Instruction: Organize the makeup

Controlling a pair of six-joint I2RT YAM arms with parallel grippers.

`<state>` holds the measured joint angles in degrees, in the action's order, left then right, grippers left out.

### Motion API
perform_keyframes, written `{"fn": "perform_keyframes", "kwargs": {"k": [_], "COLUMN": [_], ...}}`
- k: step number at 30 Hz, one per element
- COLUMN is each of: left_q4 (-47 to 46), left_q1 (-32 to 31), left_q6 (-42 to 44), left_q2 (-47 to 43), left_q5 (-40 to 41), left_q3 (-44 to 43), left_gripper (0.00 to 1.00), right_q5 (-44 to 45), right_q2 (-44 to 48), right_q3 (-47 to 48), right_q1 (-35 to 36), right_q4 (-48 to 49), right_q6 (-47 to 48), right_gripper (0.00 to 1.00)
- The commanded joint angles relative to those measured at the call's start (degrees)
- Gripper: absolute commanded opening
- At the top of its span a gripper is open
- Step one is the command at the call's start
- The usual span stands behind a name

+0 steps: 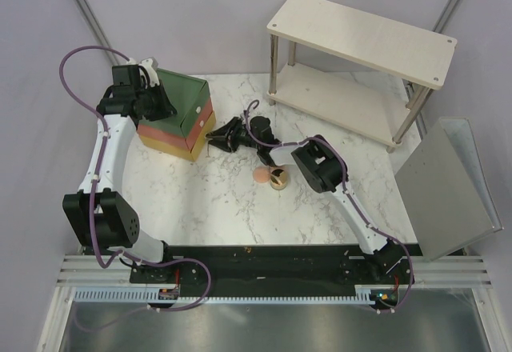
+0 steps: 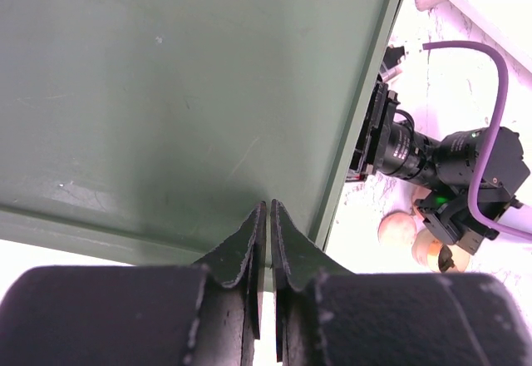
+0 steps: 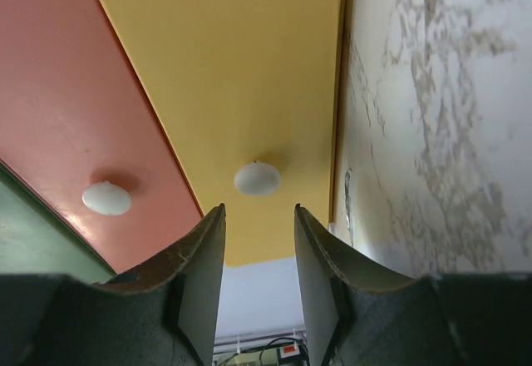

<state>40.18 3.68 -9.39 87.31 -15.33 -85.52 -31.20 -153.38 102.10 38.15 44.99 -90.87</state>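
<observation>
Left claw (image 2: 268,204) sits over the green top of the box (image 1: 182,96), near its front-right corner. Fingers pinched nearly together, only a thin slit, nothing between them. Can't tell if the tips touch the lid.

Right claw (image 3: 258,208) is low at the box front, facing the drawers. Fingers partly apart, medium gap, holding nothing. It lines up with the white knob (image 3: 257,178) of the yellow drawer (image 3: 233,66), the bottom one. The knob is just ahead of the fingertips, not gripped. The orange drawer (image 3: 75,91) sits above it with its own white knob; both drawers look closed. A strip of green shows above the orange.

Makeup in view: a pink disc (image 1: 262,174) and a gold pot (image 1: 279,180), side by side and about touching, on the marble counter (image 1: 208,208). They lie right of the box, apart from it, tucked against the right arm's wrist. The left wrist view also catches them past the box edge, partly hidden by the right arm.

A two-tier wooden shelf (image 1: 360,36) stands at the back right of the counter. A grey metal panel (image 1: 448,188) leans at the right edge.
</observation>
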Motion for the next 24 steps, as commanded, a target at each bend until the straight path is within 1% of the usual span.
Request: {"fn": "perform_keyframes", "kwargs": {"k": [1, 7, 14, 24], "left_q4": [5.4, 5.6, 5.7, 5.8], "left_q1": [0.2, 0.2, 0.2, 0.2], "left_q6": [2.1, 2.3, 2.4, 2.8], "left_q2": [-0.2, -0.5, -0.6, -0.8], "left_q5": [1.4, 1.6, 1.9, 2.4], "left_q3": [1.8, 1.5, 1.5, 1.2], "left_gripper": [0.13, 0.13, 0.14, 0.14], "right_q5": [1.5, 2.5, 3.3, 4.9], "right_q2": [-4.0, -5.5, -6.5, -7.5], "right_q3": [4.4, 6.3, 6.4, 7.6], "right_q1": [0.4, 0.4, 0.4, 1.0], "right_q4": [-2.6, -4.0, -4.2, -9.0], "right_q6": [-2.0, -2.5, -3.2, -1.3], "right_gripper": [0.45, 0.44, 0.42, 0.30]}}
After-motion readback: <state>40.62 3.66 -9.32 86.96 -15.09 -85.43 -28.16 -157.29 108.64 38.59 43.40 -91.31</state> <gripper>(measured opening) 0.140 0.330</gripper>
